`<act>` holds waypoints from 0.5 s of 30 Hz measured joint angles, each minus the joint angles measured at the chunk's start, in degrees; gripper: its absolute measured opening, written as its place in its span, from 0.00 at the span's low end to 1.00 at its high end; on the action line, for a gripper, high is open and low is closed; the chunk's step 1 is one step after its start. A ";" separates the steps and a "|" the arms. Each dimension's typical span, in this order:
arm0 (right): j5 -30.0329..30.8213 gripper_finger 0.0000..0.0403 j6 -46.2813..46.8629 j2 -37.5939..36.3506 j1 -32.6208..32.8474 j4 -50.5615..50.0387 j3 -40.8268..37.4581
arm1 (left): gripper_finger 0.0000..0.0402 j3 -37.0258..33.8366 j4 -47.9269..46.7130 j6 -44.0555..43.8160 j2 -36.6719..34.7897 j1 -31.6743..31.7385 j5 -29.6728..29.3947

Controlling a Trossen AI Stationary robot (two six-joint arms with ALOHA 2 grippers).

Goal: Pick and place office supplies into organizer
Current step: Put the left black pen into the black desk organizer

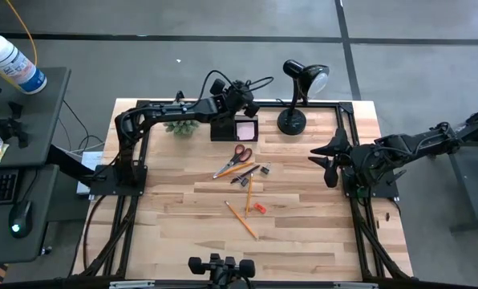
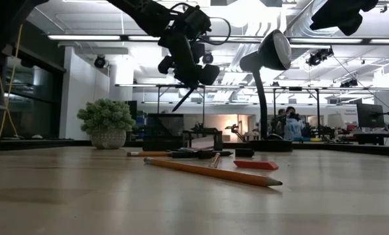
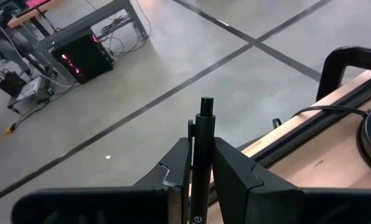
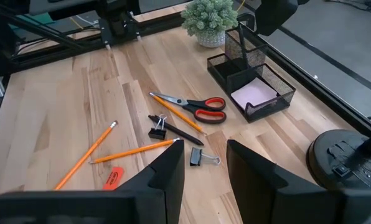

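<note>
Clamping a dark pen (image 3: pixel 202 155) lengthwise, the left gripper (image 3: pixel 201 180) hangs above the organizer (image 4: pixel 251 78).

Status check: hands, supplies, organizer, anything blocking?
Left hand shut on dark pen, raised over organizer. Right hand open, empty, parked at table's right. Scissors, pencils loose. Nothing blocking.

Two black jointed arms (image 1: pixel 155 112) w/ looped cables, matte angular fingers (image 4: pixel 167 171).

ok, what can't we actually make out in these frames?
- Lower end of the dark pen clamped in the left gripper: cut off by the left wrist view's edge.
- Black mesh organizer, tall compartment: high view, hidden under the left gripper.
- Right gripper: holds nothing visible.
</note>
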 joint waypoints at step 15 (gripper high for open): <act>1.01 0.28 0.02 -0.02 0.00 -0.02 0.00 | 0.10 0.00 -6.56 -3.35 -0.18 -1.47 -0.17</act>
